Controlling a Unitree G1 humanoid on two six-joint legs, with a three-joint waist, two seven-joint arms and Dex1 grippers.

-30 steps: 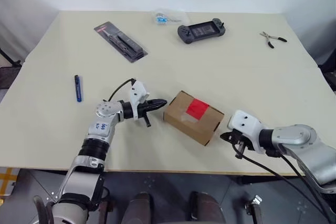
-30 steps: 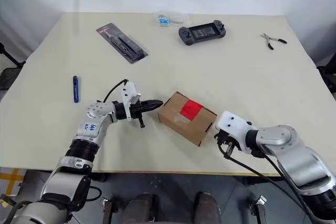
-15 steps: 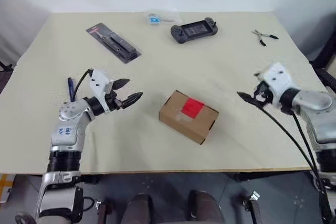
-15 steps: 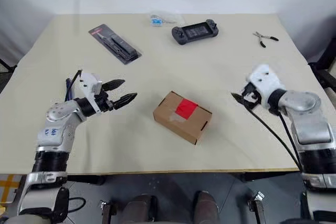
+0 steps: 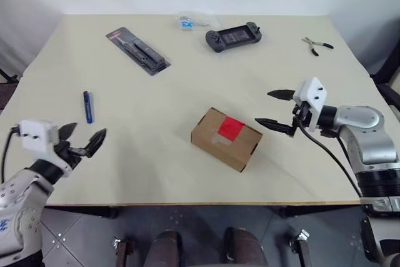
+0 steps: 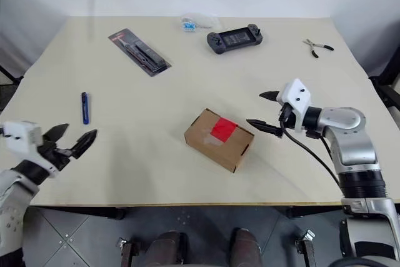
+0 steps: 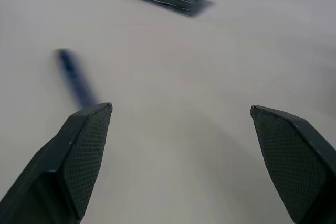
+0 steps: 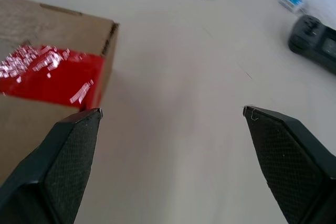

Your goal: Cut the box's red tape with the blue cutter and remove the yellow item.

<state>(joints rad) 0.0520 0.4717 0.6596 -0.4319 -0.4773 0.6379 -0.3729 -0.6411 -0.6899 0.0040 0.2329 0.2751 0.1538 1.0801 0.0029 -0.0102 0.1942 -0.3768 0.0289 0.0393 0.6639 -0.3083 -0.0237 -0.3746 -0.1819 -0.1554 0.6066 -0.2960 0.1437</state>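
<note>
- Left eye view, item one: the box (image 5: 226,138), a small brown corrugated carton, is set near the middle of the table (image 5: 187,79), turned at an angle to the near edge. The flaps are shut.
- The red tape (image 5: 231,129) is laid across the flap seam on top, unbroken. The yellow item cannot be told from outside the shut carton.
- The blue cutter (image 5: 87,105), a slim pen-like knife, is laid flat toward the table's left side, well apart from the box, untouched.
- Left gripper (image 5: 82,142): fingers spread wide, nothing held. It is placed at the near left edge, near the cutter's near end; in the left wrist view the cutter (image 7: 75,78) is seen ahead, just off one fingertip.
- Right gripper (image 5: 275,109): fingers spread wide, nothing held, just beside the box's right end.
- Step judged in hand: fetching the cutter. The left fingers are best lined across the slim handle at mid-length and lowered close to the tabletop before closing, so it is not rolled away. The box is likely best steadied by the right gripper.
- Outlying items: a packaged black tool (image 5: 138,50), a handheld game controller (image 5: 233,35), pliers (image 5: 316,45), a small clear packet (image 5: 187,22).
</note>
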